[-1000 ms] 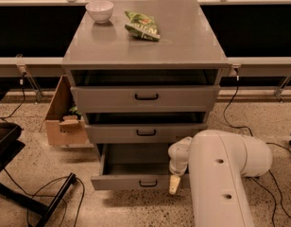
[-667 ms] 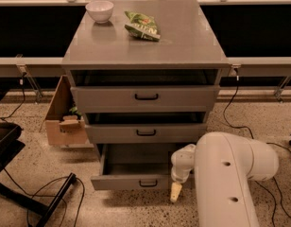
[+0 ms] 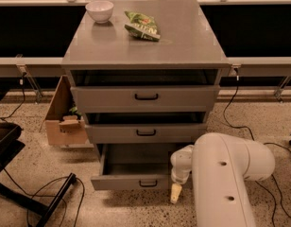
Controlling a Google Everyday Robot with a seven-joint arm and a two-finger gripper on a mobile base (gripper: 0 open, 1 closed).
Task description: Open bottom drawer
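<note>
Locate the gripper low in the camera view, at the end of the white arm, pointing down towards the speckled floor. You cannot tell from this view whether it is released or clenched, and nothing can be seen held in it.

The bottom drawer lies immediately to the left of the gripper. It is pulled out from the cabinet, and its plain grey tray is exposed above and to the left of the gripper. Its black bar handle sits just left of the gripper, at roughly the same height as the wrist. The gripper is at the drawer front's right end; you cannot tell whether the two touch.

Above the gripper, find the middle drawer, and above that the top drawer; both stand slightly proud of the frame, with a dark gap over each.

Far above the gripper, on the cabinet top, note a white bowl and, to its right, a green snack bag.

Well to the left of the gripper, a cardboard box stands open beside the cabinet. Black cables run across the floor further left.
</note>
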